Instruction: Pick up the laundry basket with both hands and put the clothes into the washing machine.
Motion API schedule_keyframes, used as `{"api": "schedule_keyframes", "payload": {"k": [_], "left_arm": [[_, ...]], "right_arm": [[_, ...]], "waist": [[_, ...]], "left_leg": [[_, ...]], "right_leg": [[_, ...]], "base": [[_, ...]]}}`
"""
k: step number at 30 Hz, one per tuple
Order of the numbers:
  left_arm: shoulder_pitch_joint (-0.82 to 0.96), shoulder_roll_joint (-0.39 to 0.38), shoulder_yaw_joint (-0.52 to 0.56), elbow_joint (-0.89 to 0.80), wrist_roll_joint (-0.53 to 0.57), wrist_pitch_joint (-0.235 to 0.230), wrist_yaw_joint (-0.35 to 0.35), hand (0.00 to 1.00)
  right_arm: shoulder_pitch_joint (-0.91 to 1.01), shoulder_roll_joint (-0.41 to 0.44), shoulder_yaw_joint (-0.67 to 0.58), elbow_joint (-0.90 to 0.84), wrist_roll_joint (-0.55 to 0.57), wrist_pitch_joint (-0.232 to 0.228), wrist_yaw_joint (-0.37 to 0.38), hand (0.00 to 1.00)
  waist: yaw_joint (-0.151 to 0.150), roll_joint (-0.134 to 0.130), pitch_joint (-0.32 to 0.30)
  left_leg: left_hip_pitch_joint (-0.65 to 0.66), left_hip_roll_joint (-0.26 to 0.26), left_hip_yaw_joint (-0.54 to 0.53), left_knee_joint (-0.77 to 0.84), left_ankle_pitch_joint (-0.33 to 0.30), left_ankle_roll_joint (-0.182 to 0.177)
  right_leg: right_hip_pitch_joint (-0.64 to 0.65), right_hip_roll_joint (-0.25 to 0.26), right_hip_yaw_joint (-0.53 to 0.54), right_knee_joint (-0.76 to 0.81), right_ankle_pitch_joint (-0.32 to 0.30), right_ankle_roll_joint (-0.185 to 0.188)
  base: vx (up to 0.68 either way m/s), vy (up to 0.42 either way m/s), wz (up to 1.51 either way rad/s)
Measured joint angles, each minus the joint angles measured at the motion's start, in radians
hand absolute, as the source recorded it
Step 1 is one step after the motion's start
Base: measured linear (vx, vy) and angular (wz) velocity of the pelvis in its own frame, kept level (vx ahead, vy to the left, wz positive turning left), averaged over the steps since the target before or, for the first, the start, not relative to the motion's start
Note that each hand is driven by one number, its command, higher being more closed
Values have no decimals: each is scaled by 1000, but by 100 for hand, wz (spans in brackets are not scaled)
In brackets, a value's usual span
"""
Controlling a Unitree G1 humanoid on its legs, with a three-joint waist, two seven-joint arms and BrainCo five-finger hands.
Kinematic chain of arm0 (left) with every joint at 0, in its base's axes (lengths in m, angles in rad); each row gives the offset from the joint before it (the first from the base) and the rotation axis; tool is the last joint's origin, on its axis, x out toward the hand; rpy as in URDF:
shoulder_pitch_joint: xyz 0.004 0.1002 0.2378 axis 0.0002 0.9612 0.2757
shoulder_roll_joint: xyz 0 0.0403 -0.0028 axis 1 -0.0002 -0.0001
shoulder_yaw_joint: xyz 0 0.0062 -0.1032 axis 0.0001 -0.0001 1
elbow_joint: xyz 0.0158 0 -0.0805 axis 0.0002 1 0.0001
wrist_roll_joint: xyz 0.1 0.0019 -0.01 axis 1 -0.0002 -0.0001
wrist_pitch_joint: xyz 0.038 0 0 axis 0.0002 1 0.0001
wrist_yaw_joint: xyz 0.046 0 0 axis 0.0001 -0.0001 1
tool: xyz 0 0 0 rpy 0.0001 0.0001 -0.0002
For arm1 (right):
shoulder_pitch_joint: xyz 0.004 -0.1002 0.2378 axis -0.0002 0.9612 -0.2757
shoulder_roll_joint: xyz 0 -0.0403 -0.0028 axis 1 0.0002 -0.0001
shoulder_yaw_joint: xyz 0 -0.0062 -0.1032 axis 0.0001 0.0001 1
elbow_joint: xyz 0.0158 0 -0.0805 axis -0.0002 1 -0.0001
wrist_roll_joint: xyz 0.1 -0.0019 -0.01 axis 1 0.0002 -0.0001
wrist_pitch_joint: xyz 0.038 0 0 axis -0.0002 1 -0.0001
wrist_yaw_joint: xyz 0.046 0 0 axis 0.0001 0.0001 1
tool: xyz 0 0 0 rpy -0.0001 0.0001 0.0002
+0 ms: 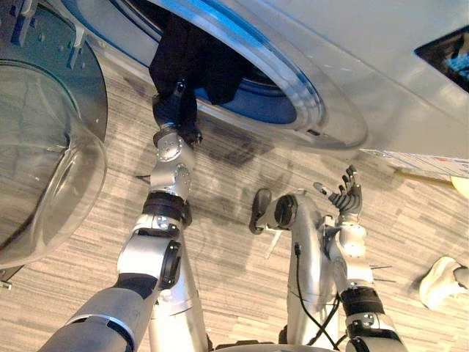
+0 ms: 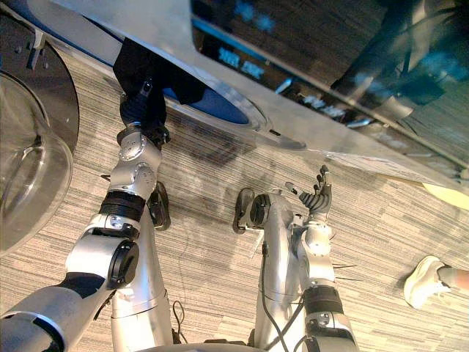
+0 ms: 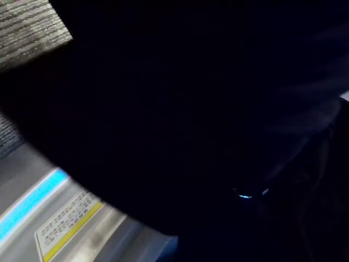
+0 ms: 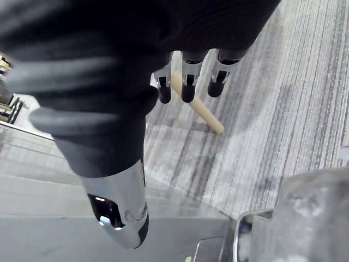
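Observation:
A black garment (image 1: 196, 60) hangs over the lower rim of the washing machine's round opening (image 1: 297, 92), partly inside the drum. My left arm reaches up to it, and the left hand (image 1: 176, 110) is buried in the dark cloth, its fingers hidden. That same black cloth (image 3: 191, 109) covers most of the left wrist view. My right hand (image 1: 346, 195) is held up over the floor, right of the opening, with relaxed fingers (image 4: 188, 90) and nothing in it.
The washer's glass door (image 1: 44, 169) stands open at the left. A pale yellow rim (image 2: 448, 195) and a tan stick (image 1: 419, 176) lie on the grey striped floor at the right. A person's white shoe (image 1: 440, 282) is at the lower right.

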Motion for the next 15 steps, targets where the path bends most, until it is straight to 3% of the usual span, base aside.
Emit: {"api": "schedule_keyframes", "payload": {"k": [7,15], "left_arm": [[124,-40,-88,-362,76,-74,16,100],[138,-35,-124,-466,116,-73,37,100]], "right_arm": [[2,-11,-20,37,-2,12,-3,0],[0,-10,-20,37,-10,20,-5,0]], "waist": [[28,3,2],[29,3,1]], "left_leg": [[54,-14,28,-65,20,5],[54,-14,20,-74,23,-1]], "right_leg": [[31,-17,14,-28,-1,2],[41,-16,2,-47,3,-1]], "base": [[22,-53,13],[30,-31,0]]}}
